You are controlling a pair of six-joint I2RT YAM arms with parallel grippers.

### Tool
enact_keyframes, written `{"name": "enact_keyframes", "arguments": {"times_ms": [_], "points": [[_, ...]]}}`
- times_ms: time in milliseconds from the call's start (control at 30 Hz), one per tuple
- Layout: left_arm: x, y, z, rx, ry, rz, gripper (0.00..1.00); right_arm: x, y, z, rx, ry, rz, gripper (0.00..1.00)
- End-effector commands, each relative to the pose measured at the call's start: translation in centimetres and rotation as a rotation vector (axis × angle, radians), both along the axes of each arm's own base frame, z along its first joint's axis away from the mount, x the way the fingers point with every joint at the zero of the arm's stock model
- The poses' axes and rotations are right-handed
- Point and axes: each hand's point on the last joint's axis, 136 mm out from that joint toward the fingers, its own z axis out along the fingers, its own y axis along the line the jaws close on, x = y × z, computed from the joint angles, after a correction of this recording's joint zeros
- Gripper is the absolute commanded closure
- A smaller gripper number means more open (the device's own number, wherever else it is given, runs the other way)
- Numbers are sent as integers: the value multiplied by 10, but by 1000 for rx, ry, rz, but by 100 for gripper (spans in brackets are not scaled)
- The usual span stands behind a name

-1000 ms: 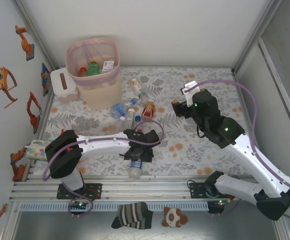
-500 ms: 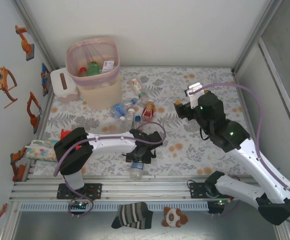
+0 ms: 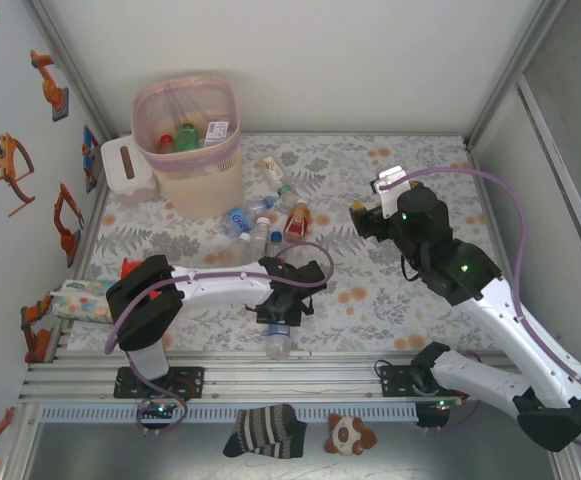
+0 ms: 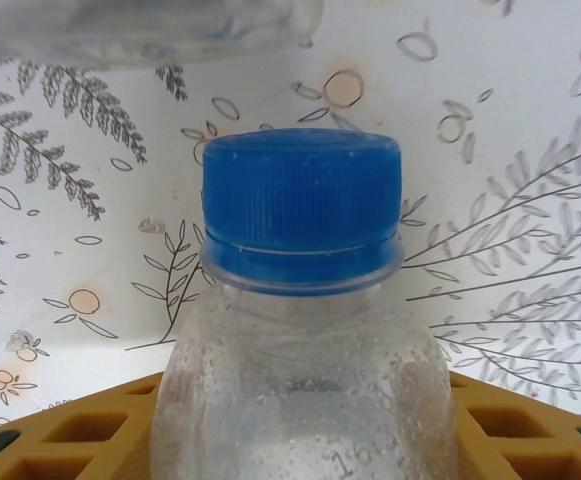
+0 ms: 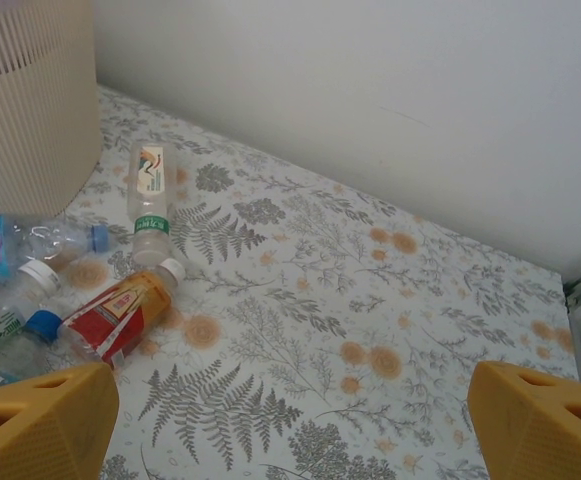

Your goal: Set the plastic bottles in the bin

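A clear plastic bottle [image 4: 305, 380] with a blue cap [image 4: 302, 195] lies near the table's front edge [image 3: 278, 342]. My left gripper [image 3: 280, 318] is part open around its shoulder, and the yellow fingers [image 4: 60, 430] are at both of its sides. Several more bottles [image 3: 260, 215] lie in a heap in front of the beige bin [image 3: 200, 185], among them an amber one with a red label [image 5: 120, 310] and a white-labelled one [image 5: 150, 200]. A few bottles [image 3: 188, 135] lie inside the bin. My right gripper [image 3: 362, 215] hangs open above the mat, right of the heap, holding nothing [image 5: 290, 420].
A white tissue box [image 3: 128, 165] stands left of the bin. A patterned packet [image 3: 75, 298] and a red object [image 3: 130, 268] lie at the left edge. A striped sock [image 3: 265, 430] and a plush toy [image 3: 350, 433] lie below the front rail. Walls enclose the table.
My left gripper's jaws have closed in on the blue-capped bottle, and the left arm has shifted slightly right. The right arm moved a little at first, then stayed still.
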Motion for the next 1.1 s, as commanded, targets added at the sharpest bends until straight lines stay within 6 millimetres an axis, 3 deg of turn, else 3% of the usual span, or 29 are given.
{"name": "enact_keyframes", "arguments": {"times_ms": [0,200,467,867,1067], "points": [[13,-8,33,-43,-81,-29,47,0,4,12,28,-33,27,11],[39,-10,76,-68,-205,-83,48,-7,17,19,62,-29,113,11],[72,4,135,-190,-340,-74,51,-25,33,39,156,-50,237,11],[125,52,237,-307,-614,-103,51,-34,46,69,292,-103,312,11],[159,74,278,-306,-733,-143,50,-33,42,85,304,-137,293,11]]}}
